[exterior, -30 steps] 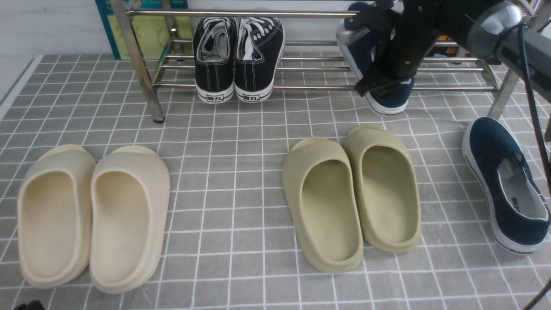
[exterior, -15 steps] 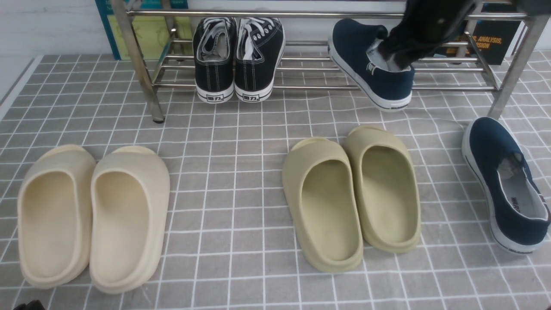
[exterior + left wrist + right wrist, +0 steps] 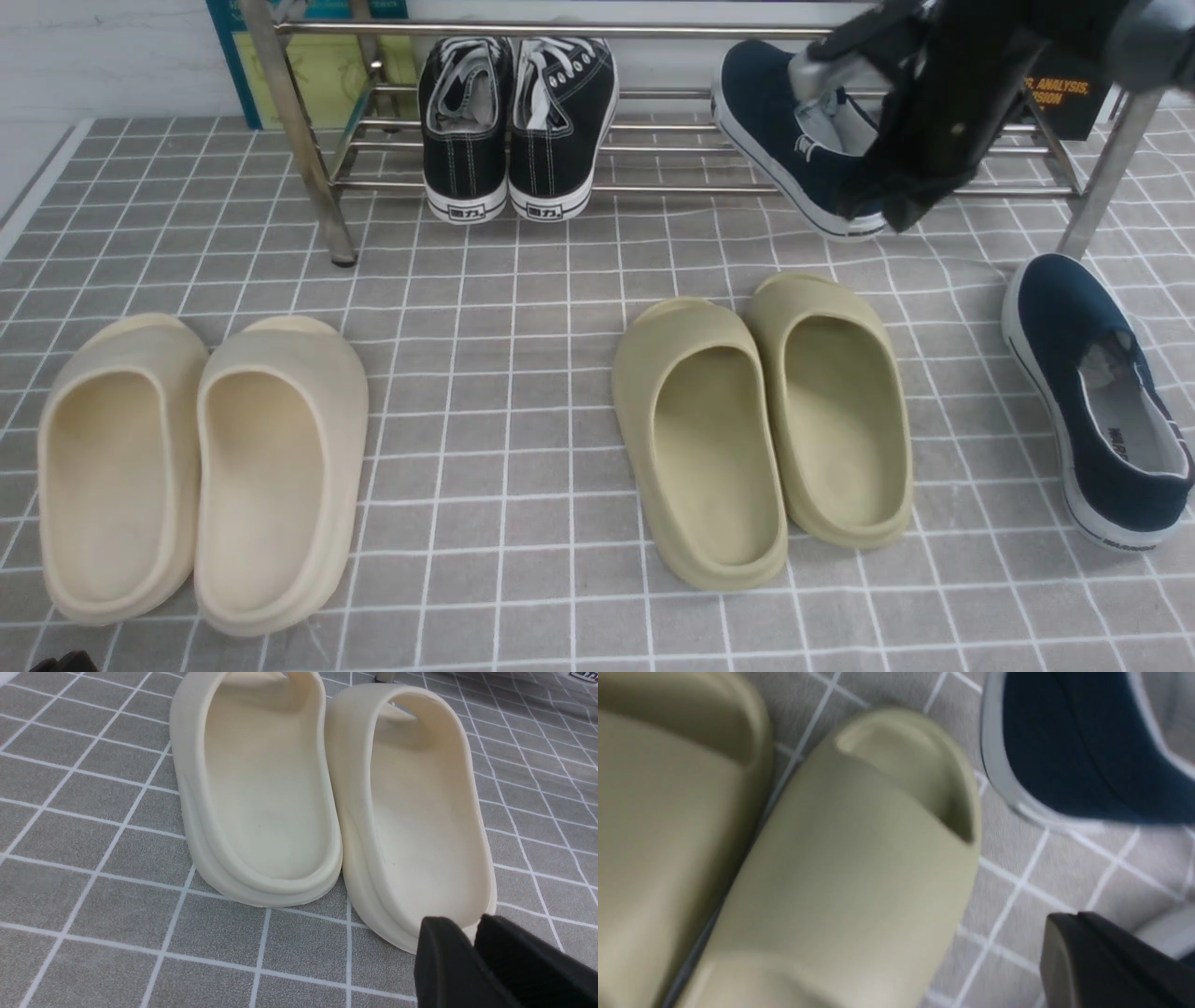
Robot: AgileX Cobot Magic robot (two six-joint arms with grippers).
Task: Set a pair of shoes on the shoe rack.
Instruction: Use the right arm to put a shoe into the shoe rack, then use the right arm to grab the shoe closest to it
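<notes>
Navy shoe [image 3: 770,112] sits on shoe rack [image 3: 653,189], toe back-left, beside black sneakers [image 3: 513,121]; closed, empty right gripper [image 3: 896,201] covers its heel; left gripper [image 3: 471,935] part open, empty.

A staged shoe corner is shown, of the kind kept by a home's door, set up as a robot test area. A low shoe rack [image 3: 607,29] of shiny metal tubes is placed against a plain white wall [image 3: 112,56]. On its bars, black lace-up sneakers [image 3: 558,131] and one navy slip-on [image 3: 775,121] are stored. A second navy slip-on [image 3: 1083,373], cream foam slippers [image 3: 280,467] and olive foam slippers [image 3: 709,439] are laid out in front. Everything is set on a grey checked cloth [image 3: 523,373], printed like tile and slightly wrinkled. A blue-and-yellow board [image 3: 327,79] and a dark box with orange lettering [image 3: 1074,107] are propped behind the rack. A black robot arm [image 3: 943,103] is seen at the rack's right end.
</notes>
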